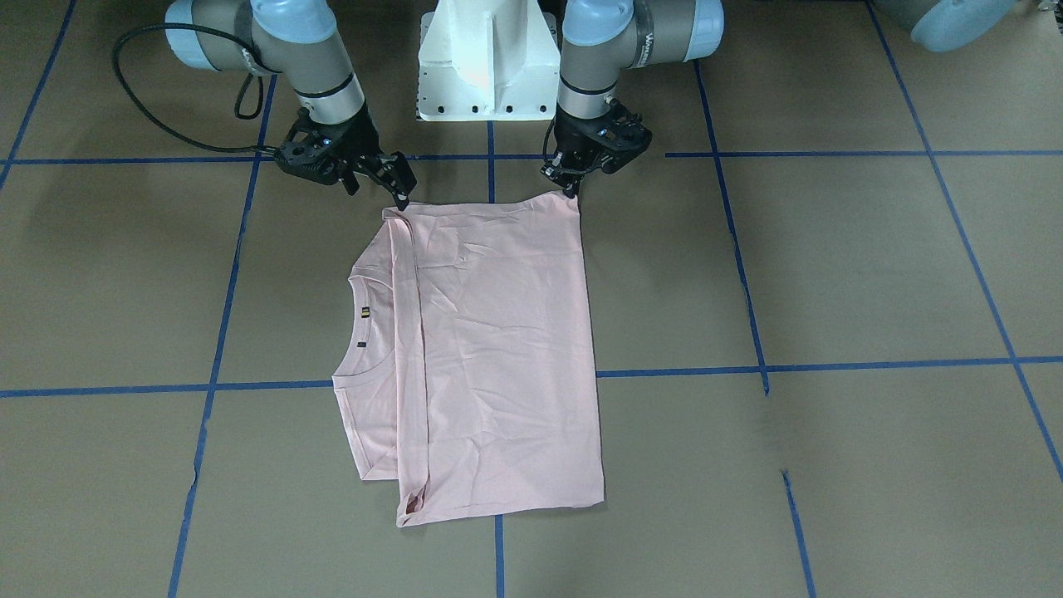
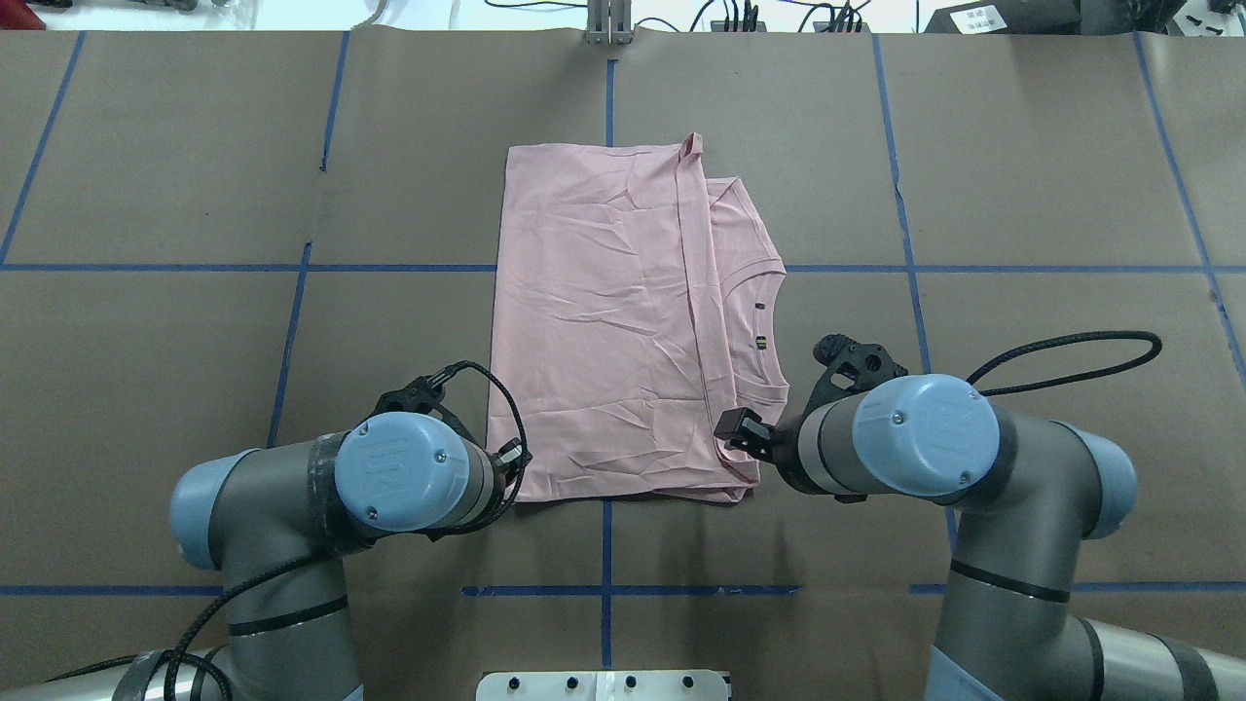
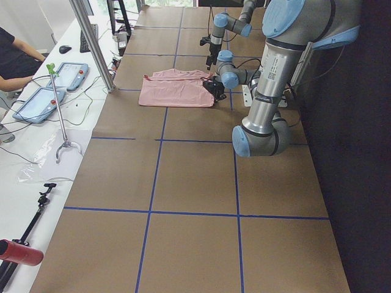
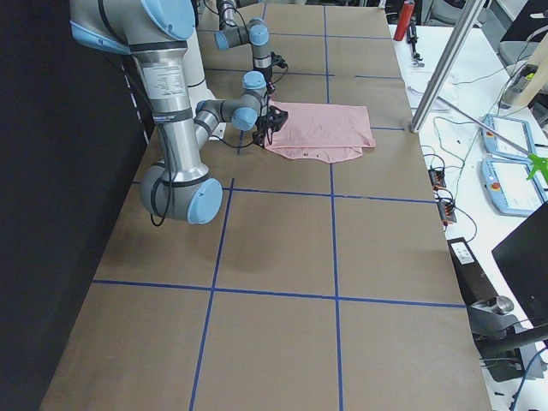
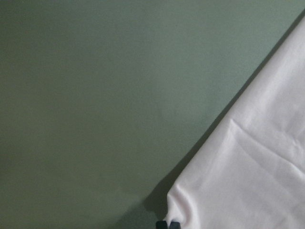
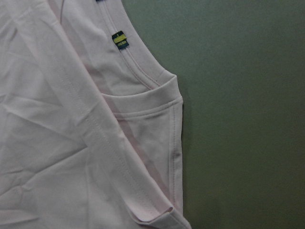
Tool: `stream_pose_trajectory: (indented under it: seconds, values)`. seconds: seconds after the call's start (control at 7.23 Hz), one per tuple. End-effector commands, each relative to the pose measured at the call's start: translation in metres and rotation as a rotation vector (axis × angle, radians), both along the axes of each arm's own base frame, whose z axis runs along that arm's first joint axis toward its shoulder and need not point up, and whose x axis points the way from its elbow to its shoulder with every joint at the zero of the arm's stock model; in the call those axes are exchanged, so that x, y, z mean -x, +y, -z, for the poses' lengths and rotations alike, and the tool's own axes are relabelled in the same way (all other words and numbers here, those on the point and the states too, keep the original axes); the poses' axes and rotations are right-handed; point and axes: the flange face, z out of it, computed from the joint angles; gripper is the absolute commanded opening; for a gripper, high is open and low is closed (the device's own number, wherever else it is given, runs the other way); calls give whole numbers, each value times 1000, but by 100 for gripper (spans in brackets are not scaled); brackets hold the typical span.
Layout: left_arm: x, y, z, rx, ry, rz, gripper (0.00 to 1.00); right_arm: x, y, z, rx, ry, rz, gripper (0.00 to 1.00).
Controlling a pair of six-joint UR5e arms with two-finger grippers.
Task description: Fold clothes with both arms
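**While the Left Gripper Pinched a Corner, the Shirt Lay Half Folded**

Where the left gripper (image 1: 571,184) met the cloth, just right of centre near the top of the front-facing view, its jaws were closed on a corner of the pink shirt (image 1: 498,349). The left wrist camera showed that corner bunched up against the dark fingertips at the bottom edge of its frame. The right gripper (image 1: 401,193) sat at the shirt's other upper corner, left of centre in the front-facing view. It was open and did not have hold of the cloth, and the right wrist camera showed the corner but no fingertips.

Both arms came down from the top of the front-facing view, the left arm (image 1: 598,50) on the right and the right arm (image 1: 307,58) on the left. Below them the shirt lay flat on the brown table (image 1: 830,274), in the middle of the frame.

One lengthwise fold looked done. A plain panel covered most of the shirt, leaving the collar (image 6: 138,71) and its small tag (image 6: 120,40) exposed along the left side in the front-facing view. At least one more fold seemed to remain, probably carrying the gripped edge across to the opposite end. The creases in the panel still needed smoothing.
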Motion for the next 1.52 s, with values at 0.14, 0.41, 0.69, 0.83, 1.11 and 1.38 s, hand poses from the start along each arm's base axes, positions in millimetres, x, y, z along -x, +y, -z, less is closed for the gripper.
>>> stream_pose_trajectory:
  seconds: [0.14,0.41,0.69,0.83,1.11,1.38]
  values:
    - [1,-1,3,-3,5,-1,0,46,-12,-19,69,56,-38,100]
    - [0,-1,1,-2,3,-1,0,47,-15,-23,79,77,-39,100]
    - [0,-1,2,-3,4,-1,0,37,-20,-11,97,101,-40,100]
    - [1,-1,2,-3,4,-1,0,37,-19,-9,100,104,-39,100]
    - [0,-1,0,-2,1,-1,0,38,-19,-6,98,100,-37,100]
    - [1,-1,1,-2,3,-1,0,41,-18,-7,99,105,-34,99]
